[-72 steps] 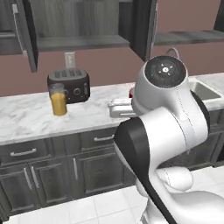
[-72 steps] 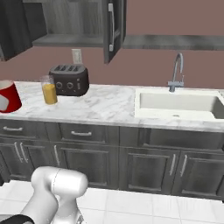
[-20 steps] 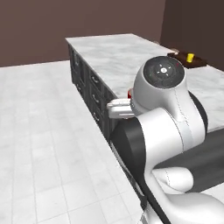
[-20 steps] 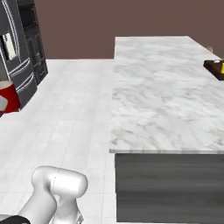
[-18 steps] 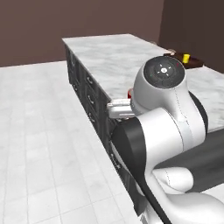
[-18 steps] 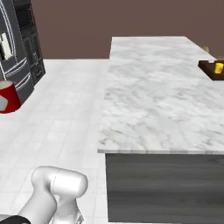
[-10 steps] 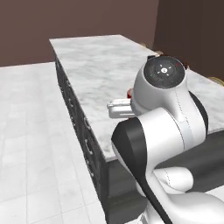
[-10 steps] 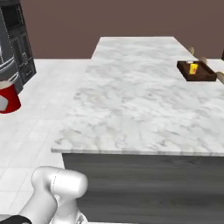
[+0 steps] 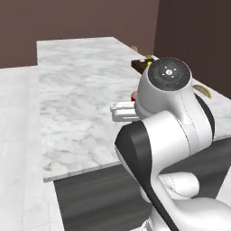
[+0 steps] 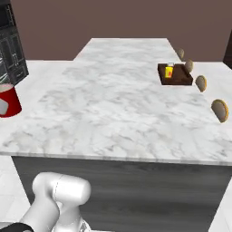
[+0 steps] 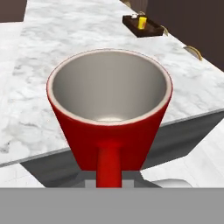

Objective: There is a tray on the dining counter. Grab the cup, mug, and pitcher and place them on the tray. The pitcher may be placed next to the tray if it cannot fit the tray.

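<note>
Closer now to the dining counter (image 10: 113,108), the tool (image 11: 109,181) stays clamped on the red mug (image 11: 109,113).

The mug (image 11: 109,118) is glossy red outside, pale grey inside. The dining counter (image 10: 113,104) is white marble with grey veins. The dark brown tray (image 10: 175,75) carries a bright yellow cup (image 10: 169,71).

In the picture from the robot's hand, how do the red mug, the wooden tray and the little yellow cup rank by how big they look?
1. the mug, by far the biggest, though it sits right at the camera.
2. the tray, small and far off on the dining counter.
3. the cup, smallest, standing in the tray.
True sizes may differ.
</note>
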Available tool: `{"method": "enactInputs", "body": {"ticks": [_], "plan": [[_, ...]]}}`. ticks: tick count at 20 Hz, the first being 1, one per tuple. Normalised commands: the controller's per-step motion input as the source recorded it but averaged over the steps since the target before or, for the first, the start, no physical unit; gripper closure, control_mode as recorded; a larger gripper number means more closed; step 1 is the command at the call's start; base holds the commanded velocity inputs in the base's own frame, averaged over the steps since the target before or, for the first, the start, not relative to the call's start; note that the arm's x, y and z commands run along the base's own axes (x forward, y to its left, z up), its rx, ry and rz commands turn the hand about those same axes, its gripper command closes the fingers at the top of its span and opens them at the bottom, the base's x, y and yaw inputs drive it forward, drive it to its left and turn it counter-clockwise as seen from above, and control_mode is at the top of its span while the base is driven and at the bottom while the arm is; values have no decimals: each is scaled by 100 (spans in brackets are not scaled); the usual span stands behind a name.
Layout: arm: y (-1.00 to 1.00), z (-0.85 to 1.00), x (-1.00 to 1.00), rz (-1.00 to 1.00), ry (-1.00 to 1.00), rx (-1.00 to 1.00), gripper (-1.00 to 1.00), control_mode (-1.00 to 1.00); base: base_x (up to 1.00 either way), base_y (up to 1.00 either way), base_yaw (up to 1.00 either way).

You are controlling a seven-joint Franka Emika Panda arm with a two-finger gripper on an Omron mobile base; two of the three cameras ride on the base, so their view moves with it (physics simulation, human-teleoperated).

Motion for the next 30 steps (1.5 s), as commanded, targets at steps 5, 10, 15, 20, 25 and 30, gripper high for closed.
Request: {"method": "enactInputs", "body": {"ticks": [5, 10, 15, 20, 25, 30], "plan": [[0, 0, 0, 0, 0, 0, 100, 100, 26, -100, 10], [0, 0, 0, 0, 0, 0, 100, 100, 31, -100, 10], [0, 0, 0, 0, 0, 0, 100, 100, 34, -100, 11], [0, 0, 0, 0, 0, 0, 100, 100, 38, -100, 12], [0, 0, 0, 0, 0, 0, 100, 100, 39, -100, 12], [0, 0, 0, 0, 0, 0, 100, 100, 41, -100, 14]]}}
